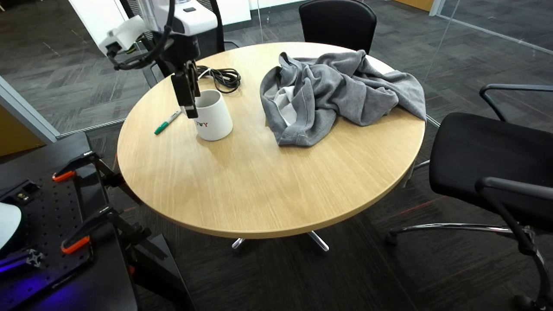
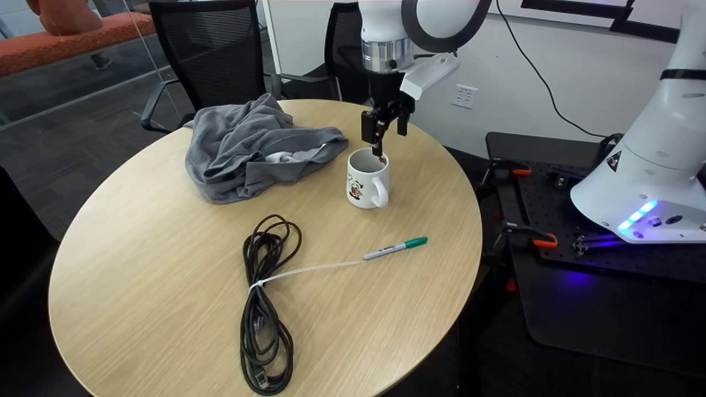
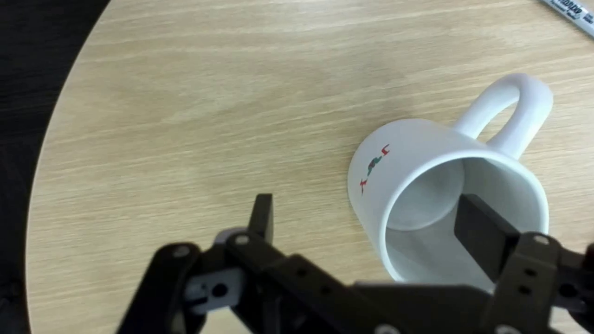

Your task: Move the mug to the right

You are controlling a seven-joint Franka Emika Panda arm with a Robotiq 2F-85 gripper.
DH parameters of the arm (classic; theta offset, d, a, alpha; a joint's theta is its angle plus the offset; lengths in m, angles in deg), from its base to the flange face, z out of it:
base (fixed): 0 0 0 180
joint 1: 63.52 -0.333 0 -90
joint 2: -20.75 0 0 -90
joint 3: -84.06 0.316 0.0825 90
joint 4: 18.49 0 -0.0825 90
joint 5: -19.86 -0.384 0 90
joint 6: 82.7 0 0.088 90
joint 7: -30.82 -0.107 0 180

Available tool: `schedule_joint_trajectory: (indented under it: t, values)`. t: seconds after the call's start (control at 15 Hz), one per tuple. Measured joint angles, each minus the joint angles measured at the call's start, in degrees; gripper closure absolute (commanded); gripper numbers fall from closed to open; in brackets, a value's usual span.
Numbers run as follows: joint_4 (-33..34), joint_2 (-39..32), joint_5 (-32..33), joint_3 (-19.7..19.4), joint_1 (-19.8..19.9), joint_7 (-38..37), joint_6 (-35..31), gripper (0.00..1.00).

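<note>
The end effector point(image 3: 365, 198) partly hides the mug point(image 3: 427, 185).

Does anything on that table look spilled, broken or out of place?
No spill or damage shows. Only the gray cloth looks untidy: it lies crumpled in a heap, one end reaching the edge of the table. The white mug stands upright, and the black cable is bundled.

White printed mug point(image 2: 364, 186), grey cloth point(image 1: 332, 90), green-capped marker point(image 2: 395, 248)

a white mug point(image 2: 362, 188), loop-handled and printed, stands upright on the pale round table point(image 2: 165, 264).
</note>
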Motion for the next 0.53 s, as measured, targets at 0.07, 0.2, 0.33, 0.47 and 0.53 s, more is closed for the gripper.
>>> schedule_joint_trajectory:
  t: [0.07, 0.2, 0.33, 0.47, 0.53]
  values:
    - [0.28, -0.61, -0.02, -0.20, -0.06, 0.57, -0.01, 0.00]
    - [0.85, -1.78, -0.06, -0.51, -0.11, 1.69, -0.03, 0.00]
    - [1.30, -2.95, -0.08, -0.81, -0.31, 2.78, -0.32, 0.00]
    - [1.60, -4.12, -0.08, -1.06, -0.66, 3.48, -0.90, 0.00]
    - [1.71, -4.69, -0.08, -1.11, -0.76, 3.89, -1.25, 0.00]
